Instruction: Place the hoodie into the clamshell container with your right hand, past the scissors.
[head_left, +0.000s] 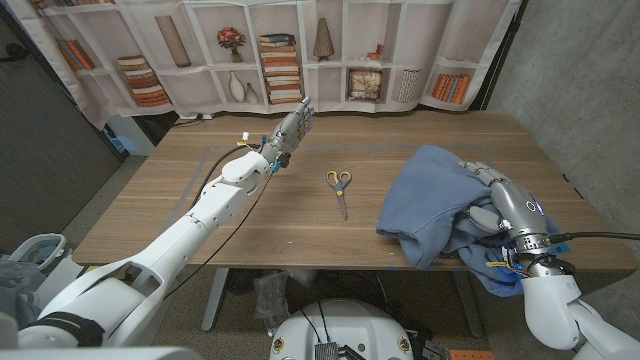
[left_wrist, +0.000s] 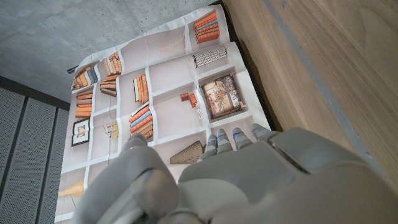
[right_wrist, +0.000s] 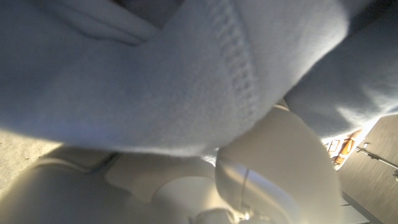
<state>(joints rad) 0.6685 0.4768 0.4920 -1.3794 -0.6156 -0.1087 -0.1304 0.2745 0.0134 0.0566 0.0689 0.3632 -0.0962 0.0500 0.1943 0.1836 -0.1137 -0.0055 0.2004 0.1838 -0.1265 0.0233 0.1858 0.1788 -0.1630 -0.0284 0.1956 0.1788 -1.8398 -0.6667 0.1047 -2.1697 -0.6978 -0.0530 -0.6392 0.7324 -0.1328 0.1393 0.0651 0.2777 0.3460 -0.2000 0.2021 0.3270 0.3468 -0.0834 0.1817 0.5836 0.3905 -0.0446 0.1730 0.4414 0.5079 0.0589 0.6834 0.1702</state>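
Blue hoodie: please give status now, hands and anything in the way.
Right hand grips the blue fabric hoodie at the table's right side. Left hand open, raised over the far table. Yellow-handled metal scissors lie mid-table, left of the hoodie.

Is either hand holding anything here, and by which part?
The right hand grips the blue hoodie at its bunched right side, fingers lying over the fabric. The left hand holds nothing.

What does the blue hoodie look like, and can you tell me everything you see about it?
The hoodie is light blue, soft and fleecy-looking, with a knitted ribbed band in the right wrist view. It lies crumpled in a heap on the wooden table near the robot's right, partly hanging over the front edge. The right hand is in its folds, gripping the cloth. The scissors lie apart from it.
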